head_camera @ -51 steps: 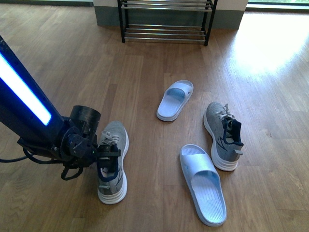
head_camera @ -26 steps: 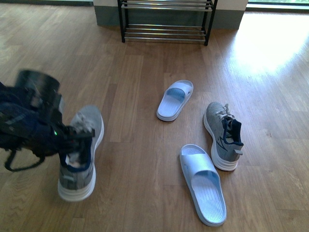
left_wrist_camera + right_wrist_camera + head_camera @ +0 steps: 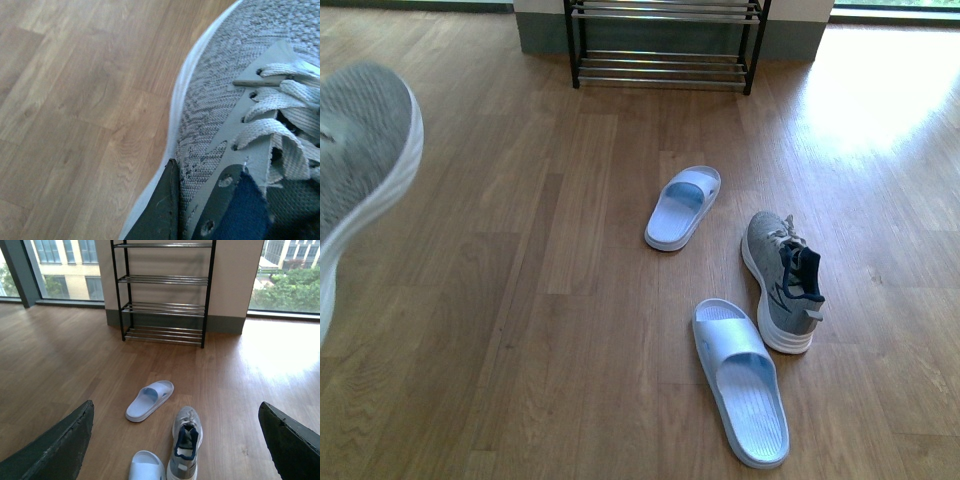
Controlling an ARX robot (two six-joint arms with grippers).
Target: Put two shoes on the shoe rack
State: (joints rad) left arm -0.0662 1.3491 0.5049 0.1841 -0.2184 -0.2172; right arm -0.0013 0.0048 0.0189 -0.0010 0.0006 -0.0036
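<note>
One grey knit sneaker with a thick white sole point(image 3: 365, 140) hangs in the air at the left edge of the front view. Only the toe end shows, the rest is cut off, and the arm is out of frame.

The left wrist view fills that in. The dark left fingers point(image 3: 161, 210) are clamped on that sneaker's side wall by the eyelets, beside the dark blue tongue point(image 3: 245, 212); their bases are cropped.

The second grey knit sneaker point(image 3: 782, 282) lies on the wooden floor point(image 3: 520, 300), right of centre. A far pale blue slide sandal point(image 3: 683, 207) lies to its left. A near pale blue slide sandal point(image 3: 740, 382) lies just beside it.

The black-framed shoe rack with silver rod shelves point(image 3: 665, 60) stands at the far wall. The front view catches only its lower tiers; the right wrist view shows four.

The right fingers point(image 3: 62, 447) are spread wide apart, holding nothing, and are cropped at that frame's corners.
</note>
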